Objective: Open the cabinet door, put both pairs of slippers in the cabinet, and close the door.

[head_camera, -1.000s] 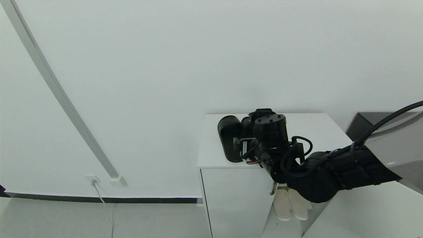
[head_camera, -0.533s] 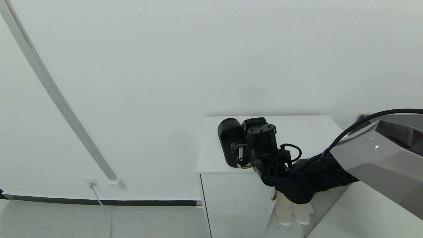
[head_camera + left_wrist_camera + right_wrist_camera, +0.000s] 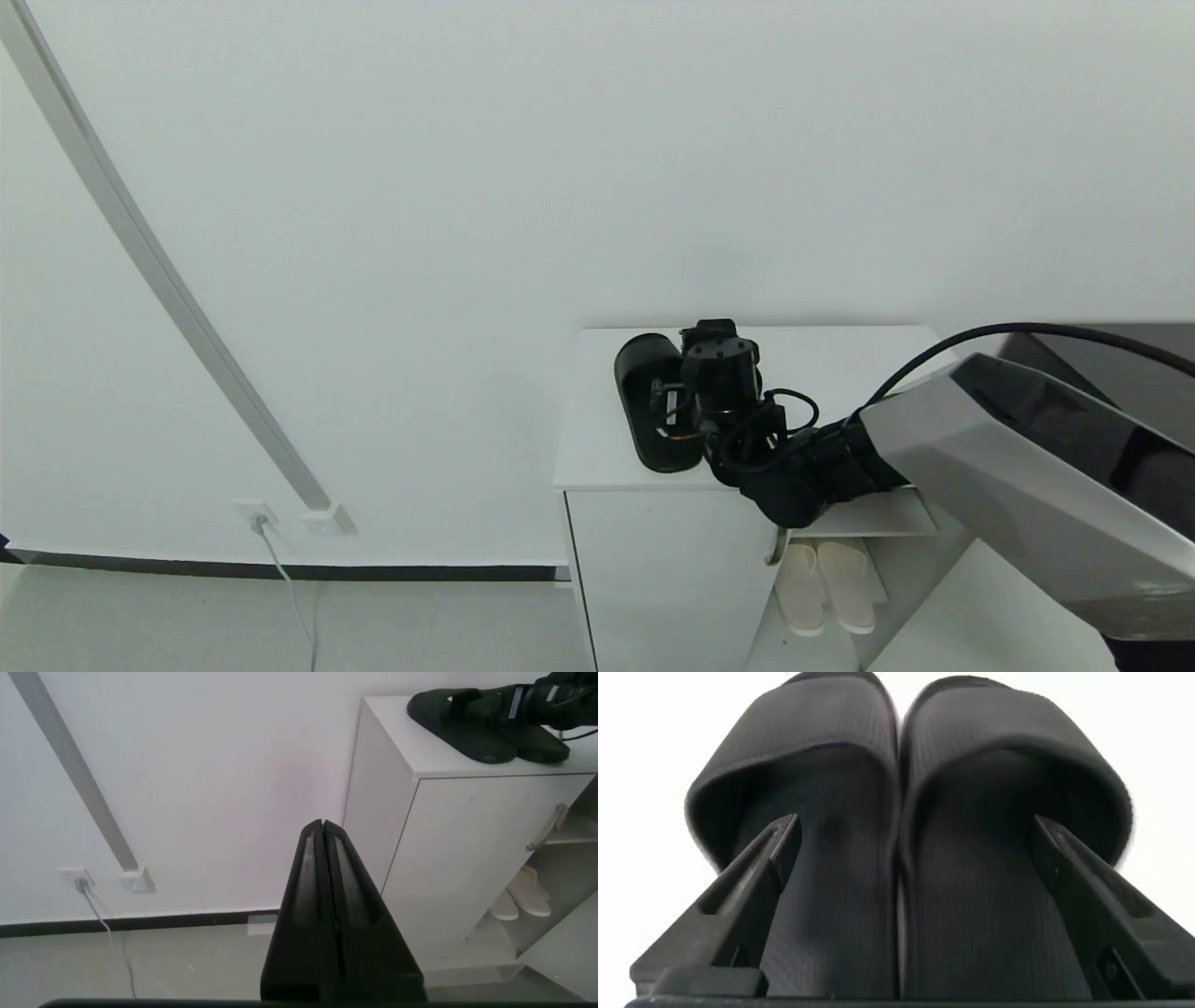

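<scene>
A pair of black slippers (image 3: 653, 401) lies side by side on top of the white cabinet (image 3: 840, 373). My right gripper (image 3: 693, 383) is low over them and open, one finger (image 3: 757, 887) over each of the black slippers (image 3: 831, 784). The right slipper is mostly hidden under the wrist in the head view. A cream pair (image 3: 826, 588) rests on the cabinet's bottom shelf behind the open right door. My left gripper (image 3: 322, 859) hangs shut and empty to the left of the cabinet and the black slippers (image 3: 486, 728).
The cabinet's left door (image 3: 667, 579) is closed, with a handle (image 3: 775, 546) at its edge. The open right door (image 3: 980, 616) swings out at lower right. A slanted cable duct (image 3: 159, 261) and a wall socket (image 3: 257, 511) with a cord are on the left wall.
My right arm has pushed farther over the cabinet top, bringing the gripper onto the black slippers. The head camera shifted slightly upward in between.
</scene>
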You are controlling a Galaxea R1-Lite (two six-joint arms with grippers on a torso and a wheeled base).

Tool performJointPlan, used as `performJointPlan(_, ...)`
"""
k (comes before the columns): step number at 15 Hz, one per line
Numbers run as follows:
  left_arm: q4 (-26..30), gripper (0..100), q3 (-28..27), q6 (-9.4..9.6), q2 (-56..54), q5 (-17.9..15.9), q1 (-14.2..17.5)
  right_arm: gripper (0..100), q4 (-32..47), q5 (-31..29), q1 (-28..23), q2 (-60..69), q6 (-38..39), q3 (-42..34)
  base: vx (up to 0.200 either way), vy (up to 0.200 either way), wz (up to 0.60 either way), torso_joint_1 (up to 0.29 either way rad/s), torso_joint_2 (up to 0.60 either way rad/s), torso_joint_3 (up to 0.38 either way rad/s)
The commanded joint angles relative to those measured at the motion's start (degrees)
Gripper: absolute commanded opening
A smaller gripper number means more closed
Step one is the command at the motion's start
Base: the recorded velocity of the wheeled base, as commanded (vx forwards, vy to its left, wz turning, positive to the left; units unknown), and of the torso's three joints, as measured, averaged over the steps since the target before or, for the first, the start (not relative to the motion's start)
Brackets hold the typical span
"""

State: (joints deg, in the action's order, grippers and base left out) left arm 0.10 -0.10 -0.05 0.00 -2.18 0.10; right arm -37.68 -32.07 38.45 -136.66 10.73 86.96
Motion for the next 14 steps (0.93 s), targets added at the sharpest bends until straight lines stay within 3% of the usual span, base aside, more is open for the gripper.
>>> performJointPlan(1, 0.0, 0, 0.0, -0.13, 0.1, 0.1, 0.0, 100, 0.0, 0.0, -0.6, -3.9, -0.8, 3.5, 0.000, 0.000, 0.00, 0.000, 0.00, 0.000)
performJointPlan(7, 0.0, 0, 0.0, -0.21, 0.1, 0.1, 0.0, 100, 0.7, 0.0, -1.3, -7.0, -1.9, 7.7, 0.000, 0.000, 0.00, 0.000, 0.00, 0.000)
performJointPlan(8, 0.0, 0, 0.0, -0.21, 0.1, 0.1, 0.0, 0, 0.8, 0.0, -1.3, -7.0, -1.9, 7.8, 0.000, 0.000, 0.00, 0.000, 0.00, 0.000)
performJointPlan(14, 0.0, 0, 0.0, -0.21, 0.1, 0.3, 0.0, 0, 0.7, -1.0, -1.4, -6.0, -1.9, 8.1, 0.000, 0.000, 0.00, 0.000, 0.00, 0.000)
